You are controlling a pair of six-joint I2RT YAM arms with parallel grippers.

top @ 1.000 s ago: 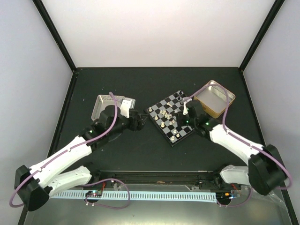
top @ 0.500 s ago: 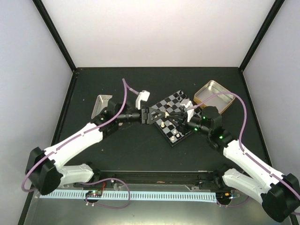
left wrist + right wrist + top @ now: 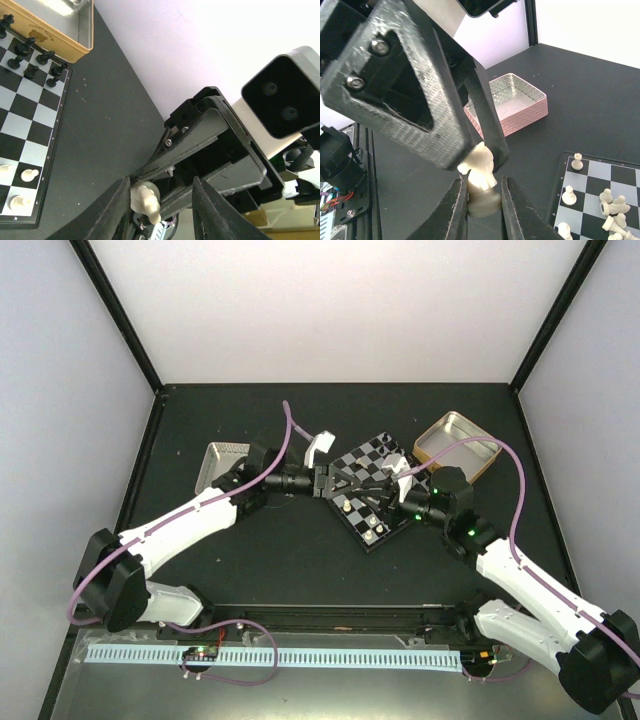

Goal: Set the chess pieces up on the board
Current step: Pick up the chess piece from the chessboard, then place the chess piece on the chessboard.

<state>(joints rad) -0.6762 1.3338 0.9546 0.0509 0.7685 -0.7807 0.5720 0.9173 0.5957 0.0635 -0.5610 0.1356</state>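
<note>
The board [image 3: 372, 452] lies mid-table, with several white and black chess pieces on it. My two grippers meet just above its left part. My right gripper [image 3: 484, 206] [image 3: 366, 486] is shut on the base of a cream-white knight [image 3: 482, 172]. My left gripper [image 3: 162, 210] [image 3: 334, 483] is open, its fingers [image 3: 487, 117] on either side of the knight's head. The knight [image 3: 145, 200] rests against one left finger, with a wide gap to the other. Black pieces [image 3: 30, 55] stand along the board's far edge, and white pawns [image 3: 22, 182] stand near its closer edge.
A silver tin [image 3: 225, 462] sits left of the board and also shows in the right wrist view [image 3: 512, 102]. A gold-sided tin [image 3: 458, 445] [image 3: 55, 25] sits at the board's right corner. Several white pieces [image 3: 612, 207] lie tumbled on the board.
My left gripper has moved right from the silver tin to the board. My right gripper was already over the board a second ago and has since stayed there.
</note>
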